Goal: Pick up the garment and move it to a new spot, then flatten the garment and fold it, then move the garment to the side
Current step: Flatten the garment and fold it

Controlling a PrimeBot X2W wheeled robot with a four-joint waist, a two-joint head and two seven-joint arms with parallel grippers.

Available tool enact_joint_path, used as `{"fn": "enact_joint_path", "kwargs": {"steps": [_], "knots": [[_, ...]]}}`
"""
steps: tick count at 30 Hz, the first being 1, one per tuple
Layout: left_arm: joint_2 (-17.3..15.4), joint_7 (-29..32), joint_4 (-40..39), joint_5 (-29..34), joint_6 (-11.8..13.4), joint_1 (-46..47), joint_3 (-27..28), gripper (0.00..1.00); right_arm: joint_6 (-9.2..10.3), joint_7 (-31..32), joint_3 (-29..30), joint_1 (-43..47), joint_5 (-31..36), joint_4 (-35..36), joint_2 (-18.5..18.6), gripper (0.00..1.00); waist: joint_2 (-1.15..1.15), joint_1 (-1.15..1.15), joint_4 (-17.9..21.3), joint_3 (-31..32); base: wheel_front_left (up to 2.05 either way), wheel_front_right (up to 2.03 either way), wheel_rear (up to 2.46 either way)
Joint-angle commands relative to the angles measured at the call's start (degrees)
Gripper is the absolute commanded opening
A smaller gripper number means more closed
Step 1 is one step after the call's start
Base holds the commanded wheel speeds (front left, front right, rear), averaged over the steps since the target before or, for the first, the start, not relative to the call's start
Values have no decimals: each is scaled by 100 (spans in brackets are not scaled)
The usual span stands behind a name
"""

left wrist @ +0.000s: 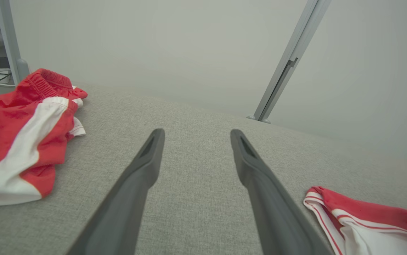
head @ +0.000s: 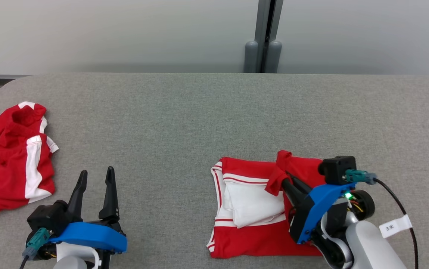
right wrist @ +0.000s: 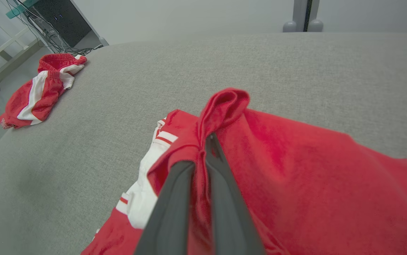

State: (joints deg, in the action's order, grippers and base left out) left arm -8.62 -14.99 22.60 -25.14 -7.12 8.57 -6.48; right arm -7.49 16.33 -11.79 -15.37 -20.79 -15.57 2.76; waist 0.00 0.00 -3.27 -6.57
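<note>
The garment (head: 251, 233) lies partly folded on the grey table (head: 162, 112), right of centre and near the front edge. It is red, with white panels and thin red-and-white stripes showing on its left side. The right gripper (head: 284, 180) is clamped on the garment. Its two fingers are pressed close together around a bunched red fold at the garment's upper edge, and the pinched cloth stands up in a small loop above the fingertips, as the right wrist view shows (right wrist: 203, 152).

The left gripper (head: 96, 172) is at the lower left, fingers spread wide and holding nothing – bare table shows between them (left wrist: 197, 134).

Red-and-white shorts (head: 9, 164) sit crumpled at the table's left edge, well apart from the garment.
</note>
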Motion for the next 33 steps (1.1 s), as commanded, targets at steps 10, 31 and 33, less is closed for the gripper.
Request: {"fn": "enact_joint_path", "kwargs": {"steps": [10,31,33], "knots": [[28,-26,83,-49,-49,140,-111,100,-1,-506,-1101,-840,-579,-1245,24,0,0,0,-273,-54,0,0,0],[-7,-26,51,-112,-51,-148,78,100,-1,-1203,-710,-676,-1216,-680,306,100,0,0,-190,195,0,0,0],[-9,-26,15,-101,-51,-169,118,100,-2,-1193,-193,-410,-804,-419,336,100,0,0,-161,210,0,0,0]]}}
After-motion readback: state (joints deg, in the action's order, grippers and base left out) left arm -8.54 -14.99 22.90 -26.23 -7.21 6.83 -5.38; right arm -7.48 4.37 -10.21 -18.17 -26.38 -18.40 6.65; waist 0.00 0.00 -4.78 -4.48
